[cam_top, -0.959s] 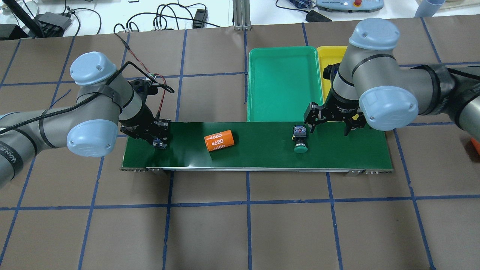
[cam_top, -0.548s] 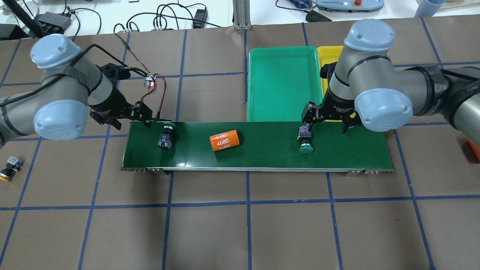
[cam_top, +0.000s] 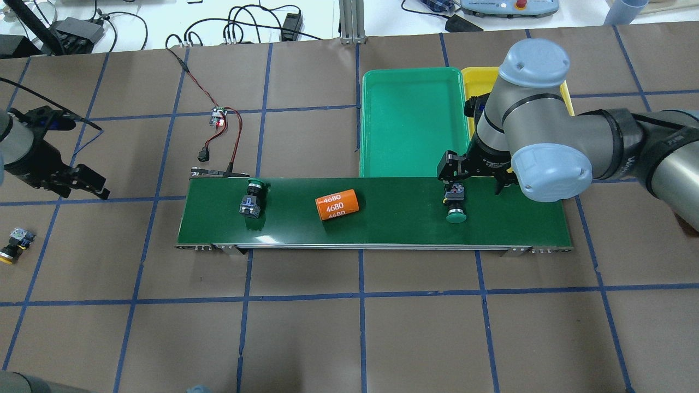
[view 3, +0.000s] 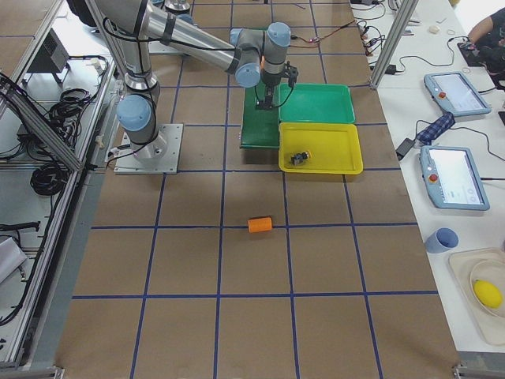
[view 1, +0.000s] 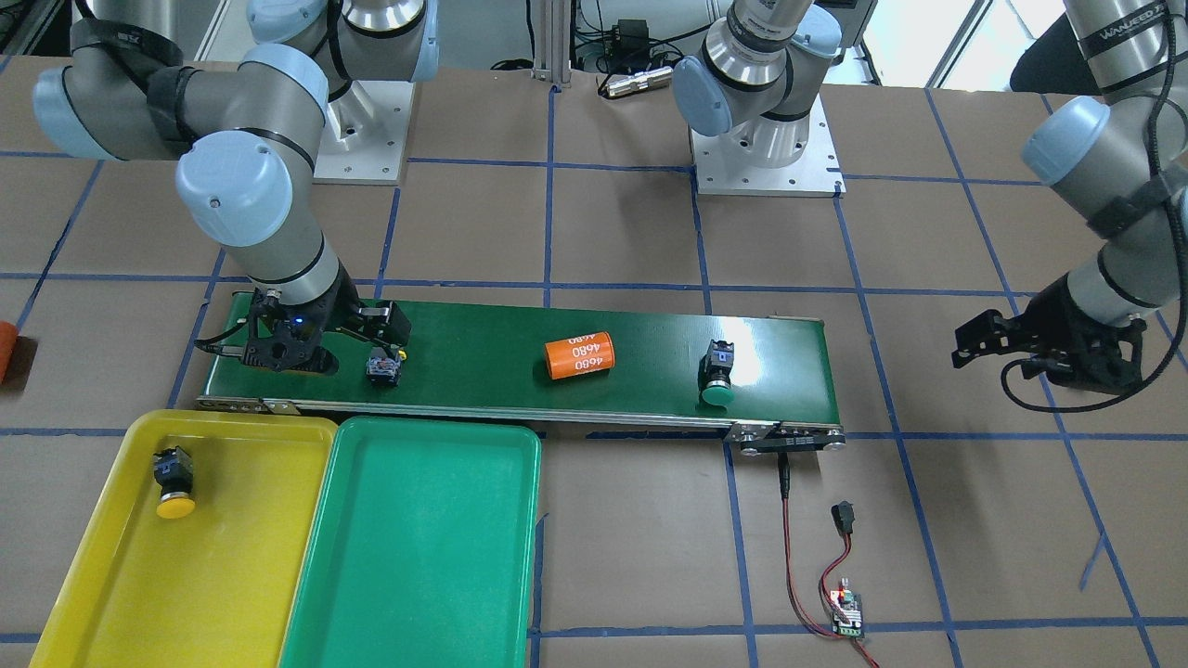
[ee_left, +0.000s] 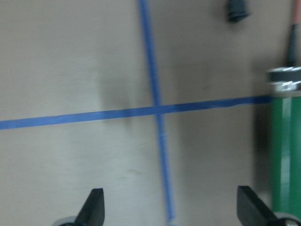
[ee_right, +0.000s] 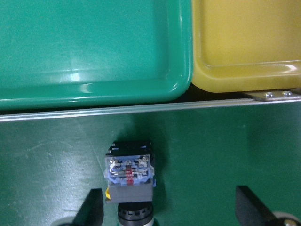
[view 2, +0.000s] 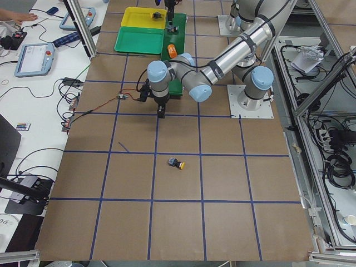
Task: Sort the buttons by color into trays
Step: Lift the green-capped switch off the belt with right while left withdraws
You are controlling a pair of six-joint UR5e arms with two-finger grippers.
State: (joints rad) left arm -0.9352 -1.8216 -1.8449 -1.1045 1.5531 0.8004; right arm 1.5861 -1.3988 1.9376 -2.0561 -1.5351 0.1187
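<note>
I see the right gripper (ee_right: 170, 209) low over the conveyor belt (cam_top: 393, 221), its fingers wide apart. A green-capped button (ee_right: 130, 175) lies on the belt between them, close to one finger, and it is not clamped. The left gripper (ee_left: 170, 207) is also spread wide, over the bare table beyond the belt's end. A second green-capped button (cam_top: 252, 201) lies on the belt near an orange cylinder (cam_top: 336, 204). One yellow-capped button (view 1: 174, 481) lies in the yellow tray (view 1: 232, 566). The other yellow-capped button (cam_top: 13, 245) lies on the table. The green tray (cam_top: 404, 120) stands just beside the yellow tray, along the belt.
</note>
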